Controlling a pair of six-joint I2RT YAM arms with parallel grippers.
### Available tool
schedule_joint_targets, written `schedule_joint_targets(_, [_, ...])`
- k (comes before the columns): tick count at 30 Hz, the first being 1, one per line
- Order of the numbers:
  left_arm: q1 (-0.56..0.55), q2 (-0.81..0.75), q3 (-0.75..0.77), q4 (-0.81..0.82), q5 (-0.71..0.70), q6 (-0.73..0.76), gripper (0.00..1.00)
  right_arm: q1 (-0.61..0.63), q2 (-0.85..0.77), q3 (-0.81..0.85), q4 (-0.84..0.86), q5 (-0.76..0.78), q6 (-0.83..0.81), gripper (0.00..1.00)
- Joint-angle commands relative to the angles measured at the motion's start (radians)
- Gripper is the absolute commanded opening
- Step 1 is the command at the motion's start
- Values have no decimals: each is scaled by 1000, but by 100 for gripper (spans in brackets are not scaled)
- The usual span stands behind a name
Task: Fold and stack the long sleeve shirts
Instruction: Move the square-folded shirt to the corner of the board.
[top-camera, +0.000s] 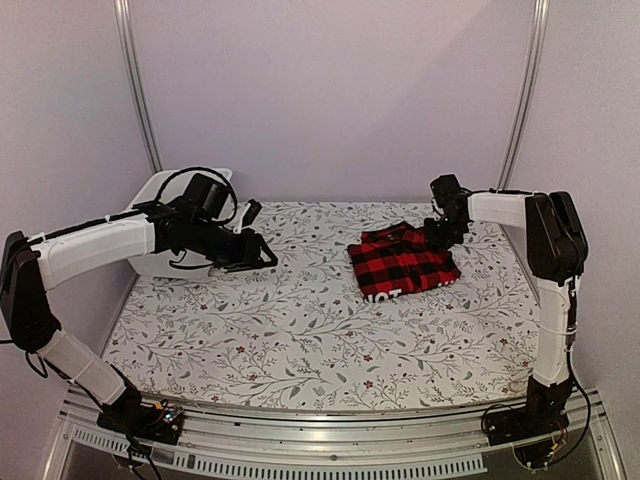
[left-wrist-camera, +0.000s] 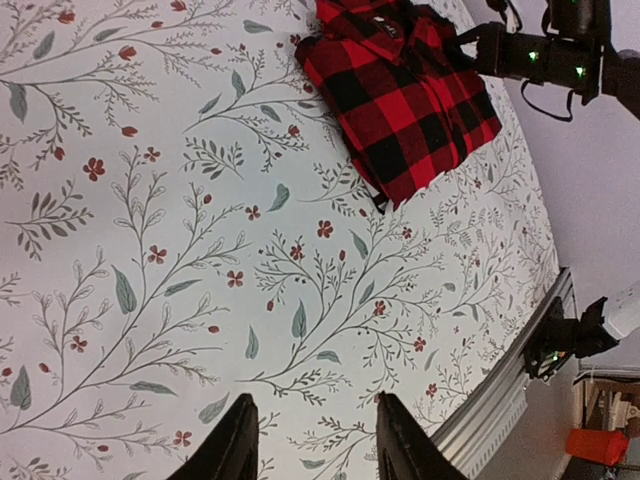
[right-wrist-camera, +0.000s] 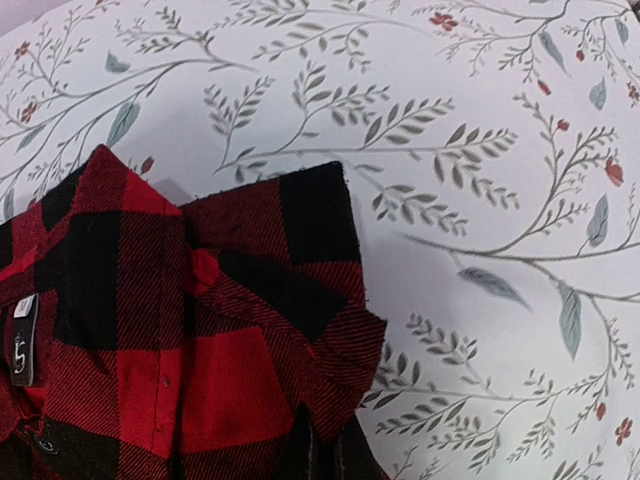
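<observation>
A red-and-black check long sleeve shirt (top-camera: 403, 263) lies folded on the floral table cloth at the right. It also shows in the left wrist view (left-wrist-camera: 400, 100) and fills the lower left of the right wrist view (right-wrist-camera: 170, 340), collar and a small tag showing. My right gripper (top-camera: 441, 232) sits at the shirt's far right corner. In its wrist view (right-wrist-camera: 325, 452) the jaws are closed on an edge of the cloth. My left gripper (top-camera: 262, 255) hovers over the table's left side, well apart from the shirt. In its wrist view (left-wrist-camera: 315, 440) it is open and empty.
A white plastic bin (top-camera: 160, 192) stands at the back left, behind my left arm. The floral table cloth (top-camera: 300, 330) covers the table. A metal rail (top-camera: 330, 440) runs along the near edge. Walls close in at the left, right and back.
</observation>
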Motion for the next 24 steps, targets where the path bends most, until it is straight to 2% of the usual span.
schedule_joint_targets(1, [8,-18,17,-11,32,23,40,-84,62,117,-26,54,-120,0])
schedule_joint_targets(10, [8,26,68,-39,26,22,40,-233,206,334,-32,103,-240,0])
schedule_joint_targets(15, [8,59,104,-39,24,9,40,-273,281,436,-28,127,-287,0])
schedule_joint_targets(24, [8,125,156,-36,14,-11,40,-340,351,515,-26,184,-330,0])
